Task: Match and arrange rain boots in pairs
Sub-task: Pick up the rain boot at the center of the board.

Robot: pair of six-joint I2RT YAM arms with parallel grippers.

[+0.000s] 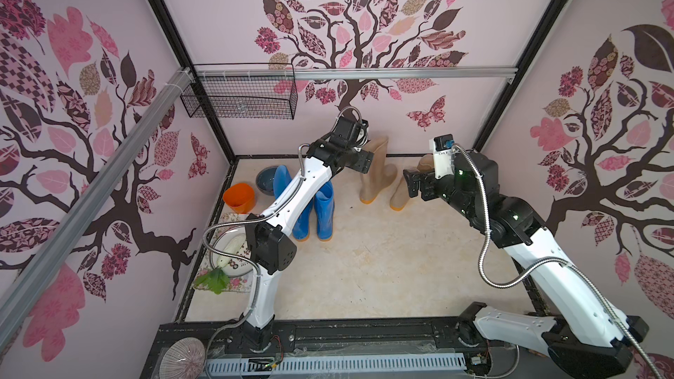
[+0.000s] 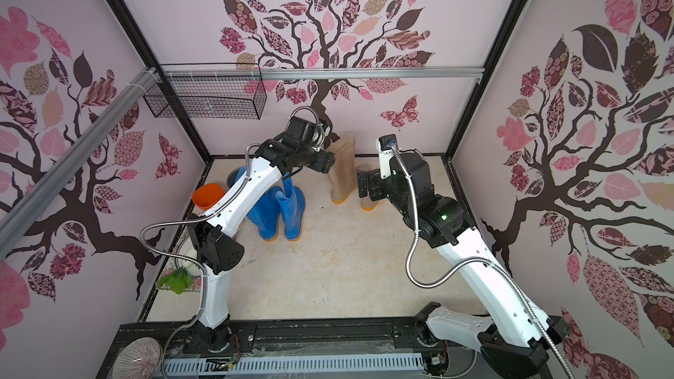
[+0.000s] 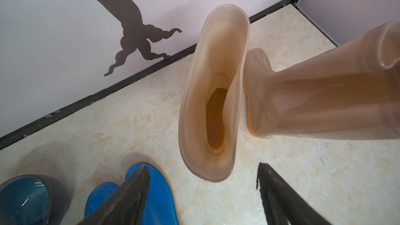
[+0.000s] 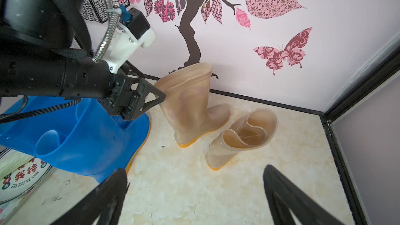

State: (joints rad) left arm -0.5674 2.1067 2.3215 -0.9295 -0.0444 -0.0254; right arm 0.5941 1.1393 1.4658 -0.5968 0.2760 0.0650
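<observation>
With left gripper (image 3: pixel 202 167) spread and empty at rim of upright tan boot (image 1: pixel 379 169) near back wall (image 1: pixel 474 122) — right gripper (image 4: pixel 194 169) wide, empty. Might snag rim on withdrawal — toppling boot onto slumped mate (image 4: pixel 242 139).

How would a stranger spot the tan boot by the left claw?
Find the painted tree trunk on the back wall. At its foot stands a tan boot. Its tan neighbour sits nearer the corner with a buckled rim; this one's rim is smooth.

2 overhead views face down; wrist views closely share tan boots (image 4: pixel 190 104).
</observation>
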